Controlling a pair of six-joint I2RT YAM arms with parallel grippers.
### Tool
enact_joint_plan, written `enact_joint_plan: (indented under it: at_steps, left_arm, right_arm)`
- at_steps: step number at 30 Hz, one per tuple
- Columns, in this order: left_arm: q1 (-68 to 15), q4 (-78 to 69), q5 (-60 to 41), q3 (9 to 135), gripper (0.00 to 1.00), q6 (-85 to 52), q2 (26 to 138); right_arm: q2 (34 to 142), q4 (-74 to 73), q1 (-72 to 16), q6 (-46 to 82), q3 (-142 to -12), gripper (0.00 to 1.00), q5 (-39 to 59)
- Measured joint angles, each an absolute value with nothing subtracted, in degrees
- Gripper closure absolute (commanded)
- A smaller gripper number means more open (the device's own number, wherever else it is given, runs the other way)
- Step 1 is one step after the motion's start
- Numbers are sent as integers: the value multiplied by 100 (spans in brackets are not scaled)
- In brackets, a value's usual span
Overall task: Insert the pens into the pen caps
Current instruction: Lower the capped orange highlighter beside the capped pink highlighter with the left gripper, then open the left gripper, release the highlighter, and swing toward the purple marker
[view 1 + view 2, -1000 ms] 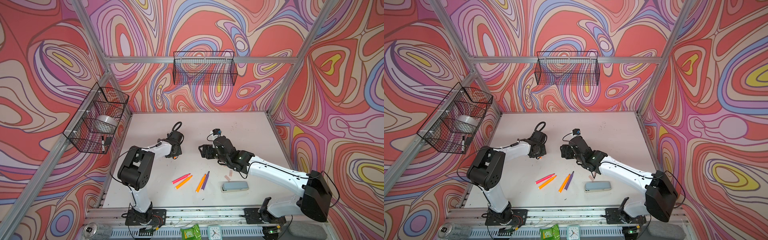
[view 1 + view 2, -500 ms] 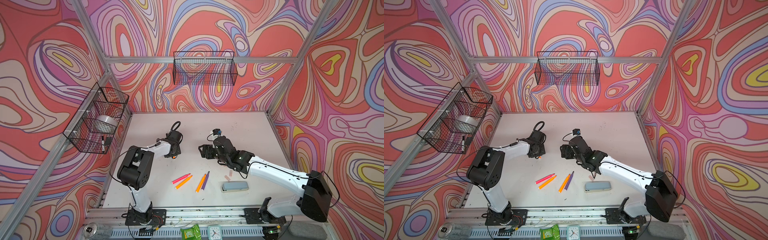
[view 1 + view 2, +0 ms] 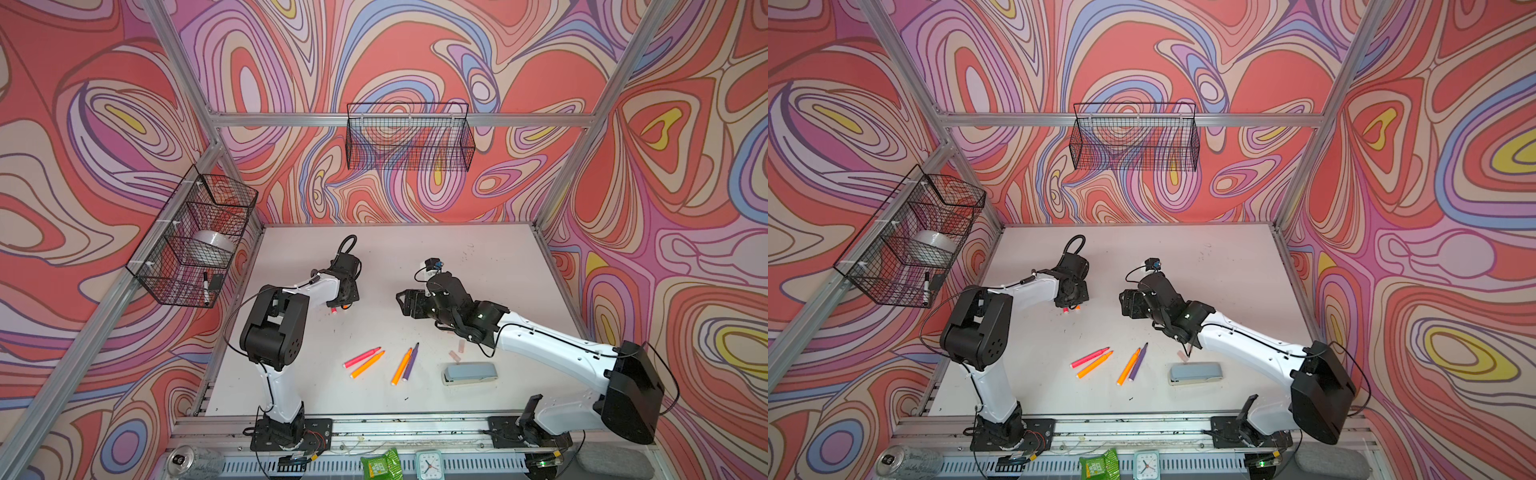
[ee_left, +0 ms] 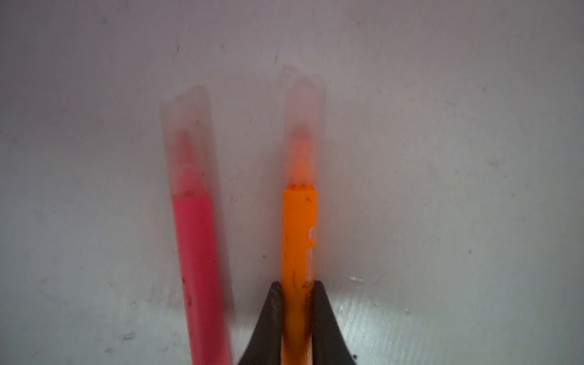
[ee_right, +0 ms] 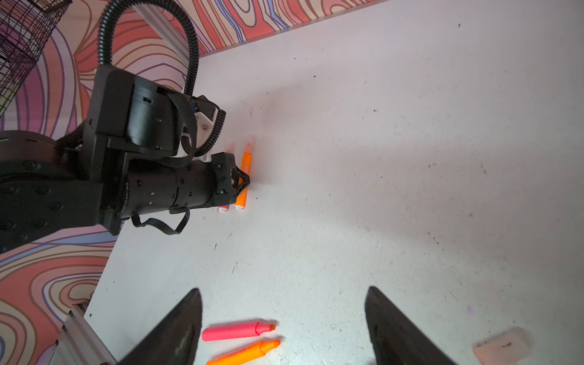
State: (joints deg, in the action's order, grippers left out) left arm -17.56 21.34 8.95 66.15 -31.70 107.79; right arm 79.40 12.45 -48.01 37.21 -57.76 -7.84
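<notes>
Gripping the orange pen [image 4: 298, 234] by its barrel, your left gripper [image 4: 297, 303] has the jaws closed firmly on it, down at the table [image 4: 442, 158]. A translucent cap [image 4: 304, 126] covers the tip of this pen; the wrist view is blurred there, so you cannot tell whether it is pushed fully home. Just beside it, almost parallel and not touching, lies a pink pen [image 4: 196, 252] that wears a second cap [image 4: 189, 132]. In both top views this pair sits left of centre, half hidden under the left arm [image 3: 320, 290].

Your right gripper [image 5: 284, 289] hangs right of centre with its jaws wide apart and nothing between them.

Further out, in the lower middle of a top view, four pens lie with bare tips: an uncapped pink pen [image 3: 361, 357] close beside an uncapped orange pen [image 3: 368, 364], then a second orange pen [image 3: 401, 365] close beside the purple pen [image 3: 410, 360]. Two loose caps [image 3: 460, 345] lie near the right arm [image 3: 540, 345], just above the stapler [image 3: 469, 372] in the frame.

By my judgement two of the six pens are finished, and the step in hand is the ending of the second. The next move asks you to open the left jaws gently, so the orange pen does not roll, and then to bring the right gripper squarely down on a loose cap.
</notes>
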Motion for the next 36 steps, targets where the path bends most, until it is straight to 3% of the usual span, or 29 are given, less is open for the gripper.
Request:
enact_joint_plan:
  at_steps: [8, 17, 29, 31, 36]
  left_arm:
    - [-1717, 2086, 773, 6578, 46, -3059, 10744]
    - [-1715, 1588, 325, 5653, 30, -2832, 9762]
    - [-1721, 578, 141, 4801, 27, -2703, 8549]
    - [-1767, -69, -180, 4167, 19, -2593, 7985]
    - [-2596, -1050, -720, 3175, 17, -2060, 6445]
  right_arm:
    - [7940, 1245, -4801, 3739, -5774, 17, -794]
    - [7913, 1247, -4797, 3715, -5730, 17, -950]
    - [7767, 1245, -4764, 3715, -5680, 17, -1076]
    - [7690, 1245, -4764, 3719, -5623, 17, -1153]
    - [7581, 1262, -4611, 3835, -5485, 18, -1286]
